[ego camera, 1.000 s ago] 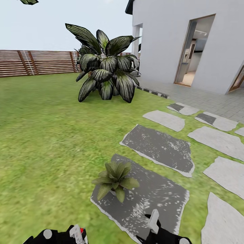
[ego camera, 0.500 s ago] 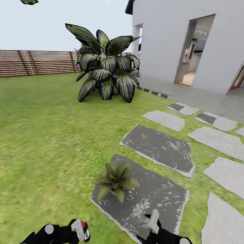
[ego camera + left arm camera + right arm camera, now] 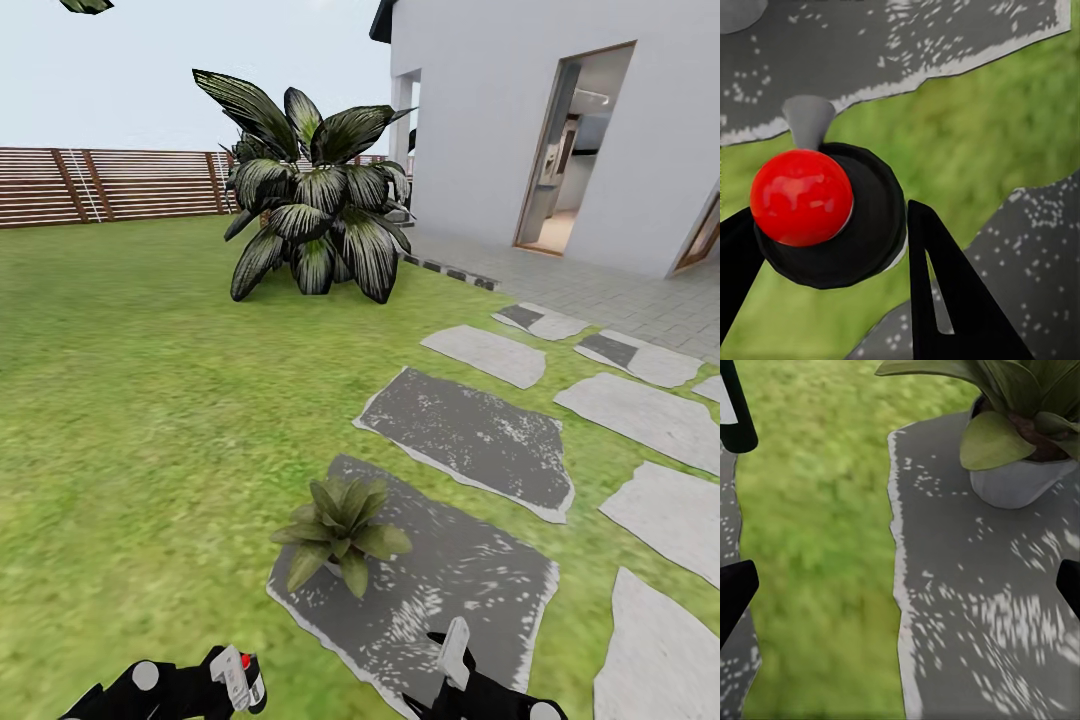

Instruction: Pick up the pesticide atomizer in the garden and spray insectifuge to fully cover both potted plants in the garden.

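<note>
The pesticide atomizer [image 3: 237, 679] sits at the bottom edge of the head view, clamped in the left hand [image 3: 225, 685], its red tip and white label strip showing above the black fingers. In the left wrist view the atomizer [image 3: 832, 214] is seen end-on: a glossy red tip on a round black body, with a black finger [image 3: 945, 292] pressed against one side and the other finger at the opposite side, lawn and grey stone beyond. Just ahead of it, one potted plant [image 3: 340, 528] stands upright near the left corner of a dark grey stepping stone [image 3: 450, 590], a low rosette of pointed green leaves. In the right wrist view that plant [image 3: 1016, 431] shows its pale grey pot resting on the stone, and the atomizer's dark body [image 3: 735, 409] appears at the picture's edge. The right hand [image 3: 455, 650] is low in the head view, over the near edge of the same stone, with a pale finger pointing up; its fingers stand wide apart and hold nothing. Further stepping stones [image 3: 470, 430] lead over the lawn [image 3: 150, 400] toward a paved area beside a white house [image 3: 540, 120] with an open doorway. A big striped, long-leaved plant [image 3: 315, 200] grows on the grass farther back, and a brown slatted fence [image 3: 110, 185] closes the garden behind it.
</note>
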